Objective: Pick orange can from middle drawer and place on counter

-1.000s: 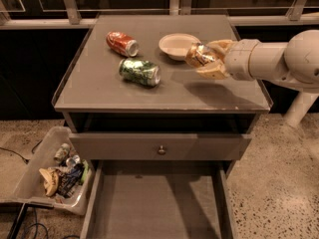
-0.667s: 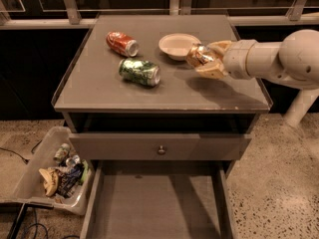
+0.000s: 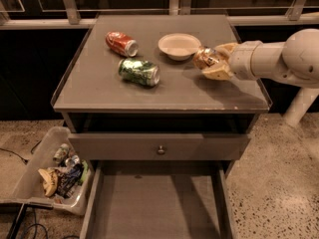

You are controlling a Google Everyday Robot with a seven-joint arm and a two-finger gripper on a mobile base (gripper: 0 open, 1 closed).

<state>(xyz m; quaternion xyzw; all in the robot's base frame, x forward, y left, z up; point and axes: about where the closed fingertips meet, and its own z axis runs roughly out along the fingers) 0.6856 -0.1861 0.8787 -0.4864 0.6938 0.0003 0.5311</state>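
Observation:
The orange can (image 3: 205, 58) is held in my gripper (image 3: 213, 62), whose cream fingers are shut around it from the right. It is over the right part of the grey counter (image 3: 99, 83), just right of a white bowl (image 3: 179, 46). I cannot tell whether the can touches the counter. My white arm (image 3: 279, 59) reaches in from the right. The middle drawer (image 3: 157, 205) is pulled open at the bottom and its floor is bare.
A red can (image 3: 121, 43) and a green-and-white can (image 3: 139, 71) lie on their sides on the counter's left half. The upper drawer front with a round knob (image 3: 160, 150) is shut. A plastic bin (image 3: 52, 171) of rubbish stands on the floor at left.

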